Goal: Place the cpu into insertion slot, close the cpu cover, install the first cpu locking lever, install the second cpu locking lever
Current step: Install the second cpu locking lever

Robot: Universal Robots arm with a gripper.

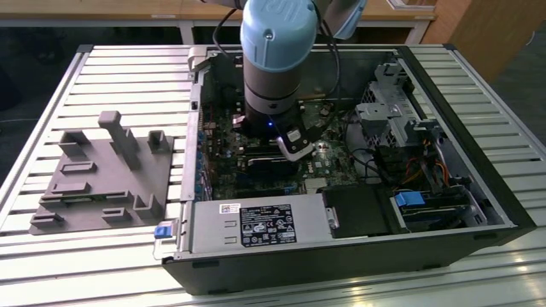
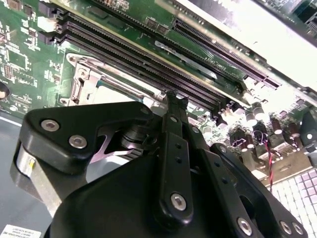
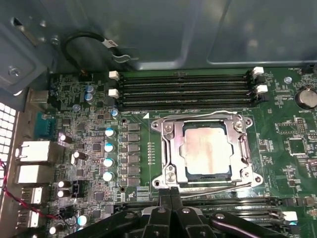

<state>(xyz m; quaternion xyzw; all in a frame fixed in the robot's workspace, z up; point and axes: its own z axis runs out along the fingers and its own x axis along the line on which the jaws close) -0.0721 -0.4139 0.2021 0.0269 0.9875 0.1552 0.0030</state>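
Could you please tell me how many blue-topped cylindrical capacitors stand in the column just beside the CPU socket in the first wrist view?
4: one blue-topped capacitor, then and, in one column beside the insertion slot. Similar ones stand elsewhere on the board.

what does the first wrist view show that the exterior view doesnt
First wrist view: the cpu seated in the insertion slot, with the cpu cover framing it, beside the memory slots. Exterior view: the whole computer case, the arm, a grey fixture on the table. Both: the green motherboard and the gripper, shut.
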